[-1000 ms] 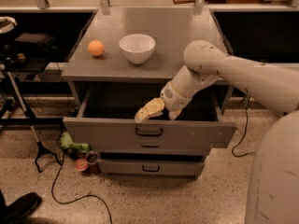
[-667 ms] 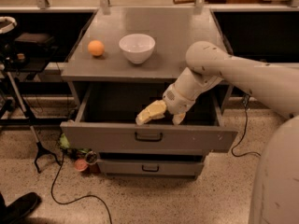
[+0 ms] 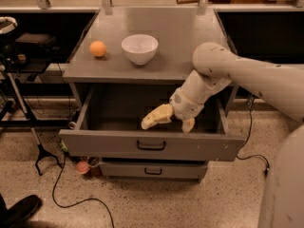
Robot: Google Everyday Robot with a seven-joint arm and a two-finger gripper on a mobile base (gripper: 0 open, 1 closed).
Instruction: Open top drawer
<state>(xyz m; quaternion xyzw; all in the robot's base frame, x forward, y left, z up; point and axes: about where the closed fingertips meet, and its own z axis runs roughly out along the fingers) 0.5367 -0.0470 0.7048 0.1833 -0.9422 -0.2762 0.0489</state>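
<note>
The top drawer [image 3: 104,146] of the grey metal cabinet stands pulled out. Its wide flat front panel faces me, with a small black bar handle [image 3: 151,145] at its centre. The drawer's inside looks dark and empty. My gripper [image 3: 168,120] hangs over the open drawer, just behind the front panel and right of centre. Its pale yellow fingers [image 3: 156,118] are spread apart and hold nothing. One finger points left, the other points down toward the panel's top edge. My arm [image 3: 247,75] reaches in from the right.
A white bowl [image 3: 139,48] and an orange [image 3: 98,48] sit on the cabinet top [image 3: 190,37]. A narrower drawer [image 3: 151,169] sits shut below. Cables, a stand [image 3: 28,127] and small objects lie on the floor at left. A shoe [image 3: 19,210] shows at bottom left.
The top drawer has slid further out toward me. My gripper has drawn back a little with it and stays over the drawer's front part.
</note>
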